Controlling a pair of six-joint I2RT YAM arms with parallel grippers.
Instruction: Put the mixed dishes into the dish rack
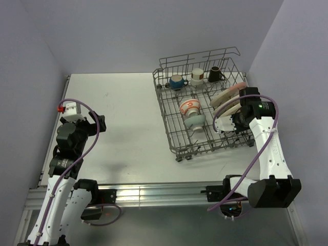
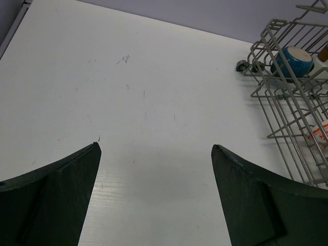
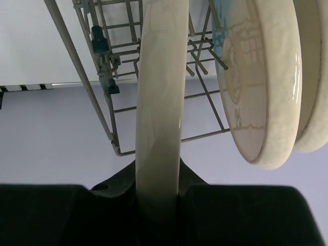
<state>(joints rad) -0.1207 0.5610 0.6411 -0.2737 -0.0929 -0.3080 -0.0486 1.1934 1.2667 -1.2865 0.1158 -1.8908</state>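
The dish rack [image 1: 166, 119] stands at the table's far right. My right gripper [image 1: 226, 124] reaches into its near right part and is shut on the rim of a cream plate [image 3: 159, 102], held on edge between the jaws [image 3: 159, 177]. Two more cream plates [image 3: 261, 82] lean in the tines just behind it; from above a pink-sided one [image 1: 229, 94] shows. Also in the rack are a blue mug [image 1: 177, 81], a pale mug [image 1: 197, 76], a dark mug [image 1: 215, 74], an orange-red and white bowl [image 1: 189, 106] and a pale teal bowl [image 1: 195, 121]. My left gripper [image 1: 97, 123] hangs open over bare table [image 2: 156, 146].
Grey rack wires [image 3: 109, 82] run close round the held plate. In the left wrist view the rack's corner [image 2: 261, 36] with the blue mug [image 2: 294, 59] lies to the right. Walls close the table at the back and on both sides.
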